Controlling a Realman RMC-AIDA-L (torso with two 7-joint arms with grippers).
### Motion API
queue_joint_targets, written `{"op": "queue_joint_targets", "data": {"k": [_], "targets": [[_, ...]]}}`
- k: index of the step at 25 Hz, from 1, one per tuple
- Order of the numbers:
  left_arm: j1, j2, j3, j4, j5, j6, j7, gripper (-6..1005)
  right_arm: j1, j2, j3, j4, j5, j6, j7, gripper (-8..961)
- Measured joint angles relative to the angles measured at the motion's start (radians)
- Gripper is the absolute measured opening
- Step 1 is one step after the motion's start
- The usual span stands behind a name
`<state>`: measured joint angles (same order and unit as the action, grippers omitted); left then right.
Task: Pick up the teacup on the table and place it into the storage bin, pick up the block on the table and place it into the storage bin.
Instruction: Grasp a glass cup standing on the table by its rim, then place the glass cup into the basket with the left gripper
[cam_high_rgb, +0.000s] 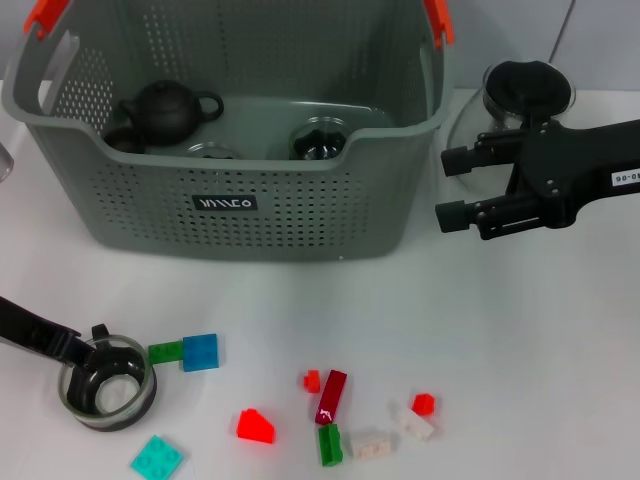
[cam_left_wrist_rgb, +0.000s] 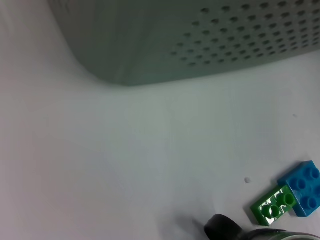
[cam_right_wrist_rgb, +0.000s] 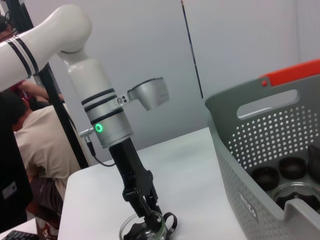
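Left claw (cam_high_rgb: 88, 350) was at the near-left of the table (cam_high_rgb: 520, 330), fingers clamped over the rim of the glass teacup (cam_high_rgb: 105, 385); the right wrist view showed one finger inside the cup and one outside. Cup sat on the table, not yet lifted. Right claw (cam_high_rgb: 455, 187) hung far right beside the bin (cam_high_rgb: 230, 150), fingers apart, holding nothing.

My read on the step, lifting the cup to the bin:
- Rim pinch on glass is slippery. Keep the squeeze firm and the cup upright, no swinging.
- Lift straight up first. The green block (cam_high_rgb: 165, 351) and blue block (cam_high_rgb: 200, 352) lay just right of the cup, so a sideways drag would knock them.
- Bin wall is tall, so clear the rim before crossing over.
- Bin already held a dark teapot (cam_high_rgb: 165, 110) at far left and glassware mid-floor. Set the cup down in a bare patch, don't drop it.

Materials and shapes:
- Cup: clear glass, round, short, with a small dark loop handle.
- Bin: grey-green plastic, perforated walls, rounded corners, orange-red handle tabs, black label on the near wall.
- Blocks: hard glossy studded bricks, scattered near-centre: red (cam_high_rgb: 255, 426), dark red (cam_high_rgb: 331, 396), green, white (cam_high_rgb: 370, 444), teal (cam_high_rgb: 157, 457).
- Table: smooth matte white.
- Glass pot (cam_high_rgb: 527, 92) with dark lid stood far right, behind the right claw.
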<state>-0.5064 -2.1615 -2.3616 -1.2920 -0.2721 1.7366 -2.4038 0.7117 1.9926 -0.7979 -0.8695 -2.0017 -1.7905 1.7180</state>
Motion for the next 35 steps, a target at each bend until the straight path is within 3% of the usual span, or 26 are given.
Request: {"op": "queue_joint_targets", "data": {"k": [7, 13, 22, 27, 32, 35], "targets": [[-0.003, -0.001, 0.002, 0.011, 0.001, -0.007, 0.004, 216, 0.0, 0.0, 0.007, 0.0, 0.001, -0.004, -0.001, 854], [-0.003, -0.002, 0.002, 0.0, 0.001, -0.002, 0.006, 43, 0.0, 0.0, 0.008, 0.0, 0.002, -0.004, -0.001, 854], [-0.005, 0.004, -0.008, -0.098, -0.016, 0.101, 0.007, 42, -0.001, 0.0, 0.011, 0.0, 0.002, -0.004, -0.002, 855], [-0.019, 0.018, -0.064, -0.194, -0.135, 0.248, 0.01, 43, -0.002, 0.0, 0.022, 0.004, 0.002, -0.005, -0.016, 855], [-0.031, 0.05, -0.091, -0.187, -0.355, 0.315, -0.031, 42, -0.003, 0.0, 0.022, 0.006, 0.003, -0.01, -0.018, 855], [-0.039, 0.088, -0.06, -0.141, -0.502, 0.318, -0.069, 42, -0.008, -0.001, 0.023, 0.004, 0.003, -0.022, -0.017, 855]]}}
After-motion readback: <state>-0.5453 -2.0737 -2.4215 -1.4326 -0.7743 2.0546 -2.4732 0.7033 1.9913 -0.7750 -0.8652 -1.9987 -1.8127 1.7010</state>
